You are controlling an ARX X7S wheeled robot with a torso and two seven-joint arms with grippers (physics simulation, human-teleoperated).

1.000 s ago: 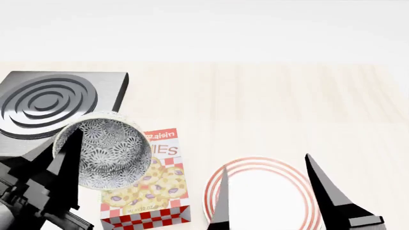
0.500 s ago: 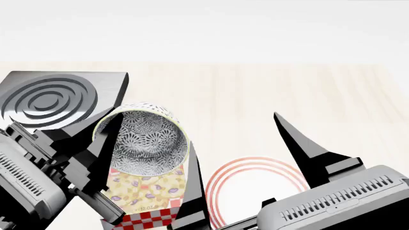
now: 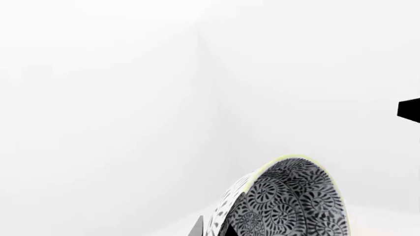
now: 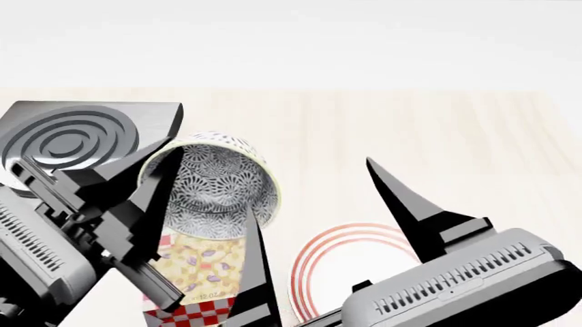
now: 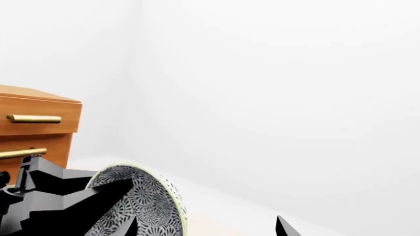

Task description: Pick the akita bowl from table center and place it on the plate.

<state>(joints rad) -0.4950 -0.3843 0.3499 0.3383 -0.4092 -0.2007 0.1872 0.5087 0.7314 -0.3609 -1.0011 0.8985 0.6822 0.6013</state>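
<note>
The akita bowl (image 4: 218, 185), white outside with a black-and-white floral pattern inside, hangs tilted above the table with its mouth toward me. My left gripper (image 4: 176, 157) is shut on its rim at the left, one finger inside and one outside. The right wrist view shows that rim pinched in the left gripper (image 3: 213, 229), with the bowl (image 3: 292, 201) beside it. The plate (image 4: 332, 262), white with red rings, lies on the table right of the bowl and is half hidden by my right gripper (image 4: 323, 235). That gripper is open; the bowl (image 5: 147, 201) shows by one fingertip (image 5: 131, 227).
A grey block with raised concentric rings (image 4: 78, 136) stands at the back left. A cookie box (image 4: 195, 269) lies under the held bowl. The pale wooden table (image 4: 437, 129) stretches to the back and right. A wooden drawer unit (image 5: 33, 132) shows in the right wrist view.
The left gripper has carried the bowl up and to the right, over the cookie box. The right arm has come up and forward, its body now covering much of the plate.
</note>
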